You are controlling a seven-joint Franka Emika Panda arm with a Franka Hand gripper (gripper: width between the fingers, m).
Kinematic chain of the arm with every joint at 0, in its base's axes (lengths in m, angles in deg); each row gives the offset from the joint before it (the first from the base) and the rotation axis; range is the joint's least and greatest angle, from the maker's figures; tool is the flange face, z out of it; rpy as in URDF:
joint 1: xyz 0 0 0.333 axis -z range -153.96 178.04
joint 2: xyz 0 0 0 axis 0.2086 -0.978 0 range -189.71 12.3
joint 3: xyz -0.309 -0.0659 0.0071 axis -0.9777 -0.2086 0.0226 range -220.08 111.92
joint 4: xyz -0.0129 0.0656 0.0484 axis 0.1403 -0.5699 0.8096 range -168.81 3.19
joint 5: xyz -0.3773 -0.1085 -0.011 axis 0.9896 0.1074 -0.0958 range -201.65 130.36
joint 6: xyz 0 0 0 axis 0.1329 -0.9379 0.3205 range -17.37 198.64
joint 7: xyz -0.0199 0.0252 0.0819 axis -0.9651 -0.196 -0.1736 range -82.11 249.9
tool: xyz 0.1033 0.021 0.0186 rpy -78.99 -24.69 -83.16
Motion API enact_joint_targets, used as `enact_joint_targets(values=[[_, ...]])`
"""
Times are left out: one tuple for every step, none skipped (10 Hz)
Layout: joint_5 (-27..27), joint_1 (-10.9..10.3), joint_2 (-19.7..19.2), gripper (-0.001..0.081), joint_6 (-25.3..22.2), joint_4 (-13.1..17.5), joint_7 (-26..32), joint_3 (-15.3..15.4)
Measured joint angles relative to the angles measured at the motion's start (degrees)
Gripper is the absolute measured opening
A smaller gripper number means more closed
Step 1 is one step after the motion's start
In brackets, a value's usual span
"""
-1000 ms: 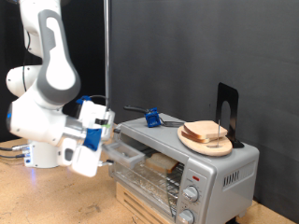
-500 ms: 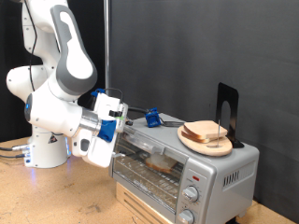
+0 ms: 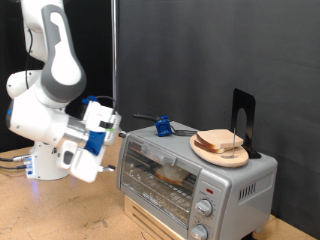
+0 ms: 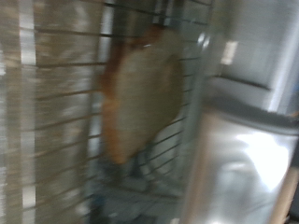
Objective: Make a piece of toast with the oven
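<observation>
Oven [image 3: 195,170]: door shut, piece of toast [image 4: 140,93] on its rack.
Gripper [image 3: 108,125]: just beside door; jaws open.
Risk: arm knocking the door.

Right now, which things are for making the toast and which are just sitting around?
For the job:
piece of toast, inside on the rack
oven, glass door shut
gripper, beside the oven door

Just sitting around:
wooden plate with bread slices on top
blue tool
black stand
</observation>
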Motion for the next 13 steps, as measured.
enact_joint_targets(values=[[0.01, 0.67, 0.90, 0.0808, 1.06, -0.88, 0.00, -0.08], [0.01, 0.64, 0.86, 0.0808, 0.59, -0.86, 0.00, -0.04], [2.82, 0.83, 0.68, 0.0808, -4.07, -0.29, -2.37, -0.46], [7.13, 1.26, 0.14, 0.0808, -11.04, 1.57, -7.42, -1.42], [10.58, 1.78, -1.32, 0.0808, -16.85, 4.55, -12.08, -2.35], [12.48, 2.12, -3.62, 0.0808, -20.13, 7.91, -16.25, -2.85], [12.70, 2.18, -6.35, 0.0808, -20.68, 11.04, -19.02, -2.96], [12.71, 2.15, -9.86, 0.0808, -21.40, 13.60, -20.02, -2.93], [12.68, 2.15, -9.55, 0.0808, -21.40, 13.39, -19.45, -2.93], [12.67, 2.20, -9.33, 0.0808, -22.98, 13.29, -18.84, -3.02], [12.20, 2.27, -9.57, 0.0808, -24.94, 13.82, -17.95, -3.21], [12.13, 2.56, -10.72, 0.0808, -27.88, 15.95, -17.60, -3.32], [12.17, 2.84, -13.16, 0.0808, -30.27, 19.42, -17.64, -3.33]])
